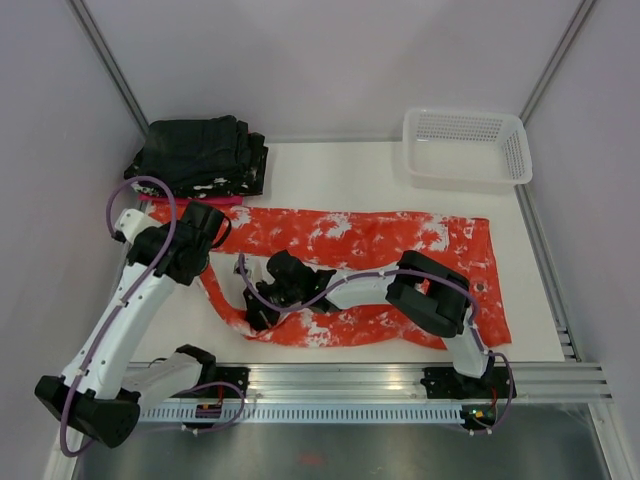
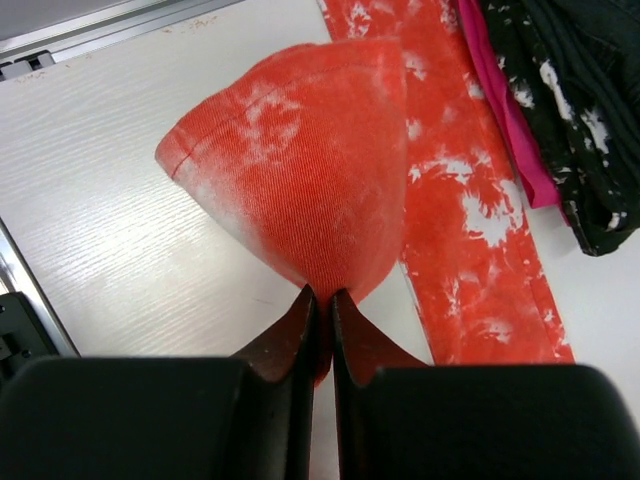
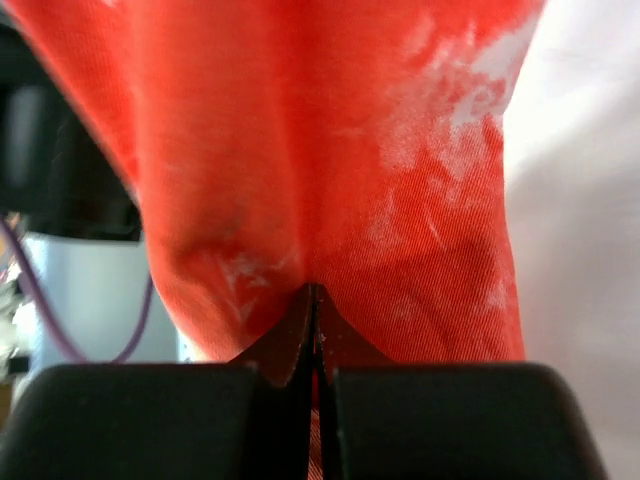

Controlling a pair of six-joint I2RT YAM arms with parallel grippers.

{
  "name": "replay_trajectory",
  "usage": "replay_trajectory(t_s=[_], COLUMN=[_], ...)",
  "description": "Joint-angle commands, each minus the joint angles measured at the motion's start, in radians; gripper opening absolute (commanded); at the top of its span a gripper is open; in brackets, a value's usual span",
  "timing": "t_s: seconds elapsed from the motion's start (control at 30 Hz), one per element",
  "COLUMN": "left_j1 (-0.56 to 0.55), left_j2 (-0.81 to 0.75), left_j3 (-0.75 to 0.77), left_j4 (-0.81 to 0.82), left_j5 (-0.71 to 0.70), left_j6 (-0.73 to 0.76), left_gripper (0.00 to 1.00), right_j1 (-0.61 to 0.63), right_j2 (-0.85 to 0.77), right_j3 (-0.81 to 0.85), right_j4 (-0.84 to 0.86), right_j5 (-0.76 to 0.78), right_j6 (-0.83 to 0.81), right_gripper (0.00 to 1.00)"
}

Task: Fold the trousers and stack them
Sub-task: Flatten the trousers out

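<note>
one pair of trousers (image 1: 380,240) lies spread; left pincer (image 2: 320,297) and right pincer (image 3: 315,292) both clench its fabric; one basket (image 1: 466,172) beyond.

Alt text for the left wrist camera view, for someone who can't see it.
The left pincer is shut on a bunched fold of the orange-red, white-splotched trousers, held over the white table. To the right, more of the trousers lies flat beside a pink cloth and a black speckled garment.
</note>
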Motion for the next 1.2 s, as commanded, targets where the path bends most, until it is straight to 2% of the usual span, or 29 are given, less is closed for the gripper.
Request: replay_trajectory(t_s=[0.0, 0.07, 0.13, 0.17, 0.27, 0.3, 0.33, 0.4, 0.43, 0.5, 0.53, 0.57, 0.6, 0.67, 0.7, 0.73, 0.83, 0.93, 1.0, 1.03, 1.17], left_j1=[0.008, 0.01, 0.011, 0.016, 0.043, 0.065, 0.076, 0.105, 0.109, 0.122, 0.123, 0.123, 0.126, 0.128, 0.131, 0.131, 0.137, 0.145, 0.157, 0.163, 0.229], left_j2=[0.05, 0.07, 0.081, 0.084, 0.112, 0.126, 0.156, 0.188, 0.204, 0.238, 0.244, 0.236, 0.225, 0.158, 0.129, 0.098, -0.009, -0.084, -0.109, -0.114, -0.083], left_j3=[-0.003, -0.039, -0.091, -0.109, -0.157, -0.167, -0.183, -0.197, -0.206, -0.201, -0.191, -0.188, -0.186, -0.201, -0.213, -0.242, -0.293, -0.339, -0.381, -0.394, -0.442], left_j4=[-0.127, -0.17, -0.17, -0.169, -0.143, -0.108, -0.089, -0.014, 0.008, 0.06, 0.087, 0.107, 0.129, 0.167, 0.189, 0.222, 0.253, 0.276, 0.298, 0.33, 0.382], left_j5=[-0.068, -0.06, -0.063, -0.068, -0.083, -0.091, -0.091, -0.083, -0.08, -0.056, -0.043, -0.011, 0.012, 0.099, 0.136, 0.17, 0.26, 0.3, 0.32, 0.345, 0.402], left_j6=[-0.027, -0.087, -0.13, -0.147, -0.152, -0.141, -0.121, -0.086, -0.049, -0.019, 0.064, 0.098, 0.135, 0.182, 0.228, 0.235, 0.268, 0.29, 0.304, 0.311, 0.336], left_gripper=[0.15, 0.18, 0.33, 0.37, 0.37, 0.37, 0.37, 0.27, 0.25, 0.24, 0.26, 0.27, 0.29, 0.39, 0.47, 0.64, 0.8, 0.82, 0.82, 0.82, 0.82], right_j1=[0.057, 0.057, 0.056, 0.05, 0.016, 0.002, -0.016, -0.064, -0.076, -0.098, -0.102, -0.11, -0.115, -0.127, -0.13, -0.136, -0.136, -0.101, -0.055, 0.009, 0.176], right_j2=[0.011, -0.018, -0.047, -0.052, -0.056, -0.052, -0.047, -0.055, -0.075, -0.105, -0.14, -0.154, -0.17, -0.205, -0.217, -0.239, -0.294, -0.395, -0.479, -0.501, -0.523], right_j3=[-0.031, -0.045, -0.052, -0.05, -0.029, -0.009, -0.001, 0.011, 0.014, 0.027, 0.034, 0.043, 0.068, 0.094, 0.109, 0.114, 0.117, 0.062, -0.005, -0.019, -0.021], right_j4=[0.064, 0.068, 0.008, -0.021, -0.161, -0.214, -0.231, -0.259, -0.265, -0.299, -0.313, -0.328, -0.384, -0.425, -0.455, -0.468, -0.521, -0.508, -0.451, -0.445, -0.489], right_j5=[-0.139, -0.151, -0.118, -0.083, 0.031, 0.081, 0.091, 0.105, 0.123, 0.157, 0.195, 0.22, 0.246, 0.304, 0.321, 0.345, 0.34, 0.283, 0.318, 0.338, 0.497], right_j6=[0.025, 0.016, -0.03, -0.052, -0.104, -0.104, -0.089, -0.072, -0.069, -0.093, -0.109, -0.15, -0.173, -0.26, -0.291, -0.32, -0.432, -0.507, -0.546, -0.561, -0.622], right_gripper=[0.0, 0.0, 0.0, 0.0, 0.05, 0.1, 0.2, 0.29, 0.41, 0.52, 0.59, 0.61, 0.63, 0.64, 0.64, 0.64, 0.65, 0.65, 0.67, 0.68, 0.69])
